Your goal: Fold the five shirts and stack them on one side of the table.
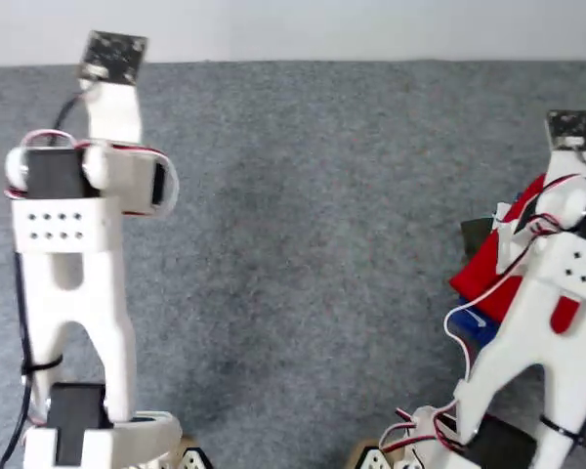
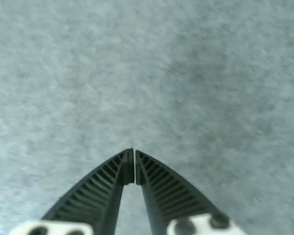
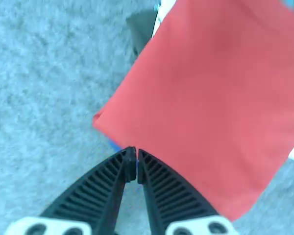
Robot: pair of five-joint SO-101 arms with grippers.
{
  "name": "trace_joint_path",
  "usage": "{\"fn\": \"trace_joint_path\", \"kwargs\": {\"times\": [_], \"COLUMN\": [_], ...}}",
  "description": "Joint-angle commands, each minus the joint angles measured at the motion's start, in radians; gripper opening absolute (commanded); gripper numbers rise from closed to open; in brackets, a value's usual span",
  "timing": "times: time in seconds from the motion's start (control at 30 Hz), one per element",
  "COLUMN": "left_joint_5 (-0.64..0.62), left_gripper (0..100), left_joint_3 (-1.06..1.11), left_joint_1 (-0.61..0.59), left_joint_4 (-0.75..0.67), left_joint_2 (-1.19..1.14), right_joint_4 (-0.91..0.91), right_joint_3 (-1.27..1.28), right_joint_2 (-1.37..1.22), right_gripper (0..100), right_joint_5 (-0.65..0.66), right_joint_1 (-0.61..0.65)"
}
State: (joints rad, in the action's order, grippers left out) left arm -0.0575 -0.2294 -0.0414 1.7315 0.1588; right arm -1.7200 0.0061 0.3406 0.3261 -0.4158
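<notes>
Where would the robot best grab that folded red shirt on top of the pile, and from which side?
The red shirt lies flat atop the pile, so probably by its pointed corner, which juts toward the bare table, pinched from that open side. The right gripper hangs right beside it, shut, and would have to open first.

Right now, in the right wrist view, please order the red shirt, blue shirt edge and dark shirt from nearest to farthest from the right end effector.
1. red shirt: its edge lies at the tips of the right end effector.
2. blue shirt edge: peeks from under the red shirt beside the tips; nearly tied with it.
3. dark shirt: farthest, past the red shirt.
</notes>
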Motion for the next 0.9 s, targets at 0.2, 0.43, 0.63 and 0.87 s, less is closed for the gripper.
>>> {"fn": "trace_joint_path", "kwargs": {"times": [0.2, 0.43, 0.63, 0.87], "left_joint_5": [-0.261, -0.261, -0.259, -0.264], "left_gripper": [1, 1, 2, 1], "left_joint_3": [0.352, 0.740, 1.004, 1.141], "left_joint_1": [0.066, 0.066, 0.063, 0.061], "left_joint_4": [-0.130, -0.370, -0.528, -0.600], "left_joint_2": [0.324, 0.608, 0.810, 0.836], "right_joint_4": [-0.059, -0.030, 0.174, 0.384], "right_joint_3": [-0.043, 0.091, 0.439, 0.873], "right_joint_2": [0.147, 0.300, 0.519, 0.802], "right_gripper": [0.9, 0.9, 0.9, 0.9], "right_joint_5": [-0.169, -0.236, -0.255, -0.324], "right_joint_1": [0.010, 0.085, 0.142, 0.209]}}
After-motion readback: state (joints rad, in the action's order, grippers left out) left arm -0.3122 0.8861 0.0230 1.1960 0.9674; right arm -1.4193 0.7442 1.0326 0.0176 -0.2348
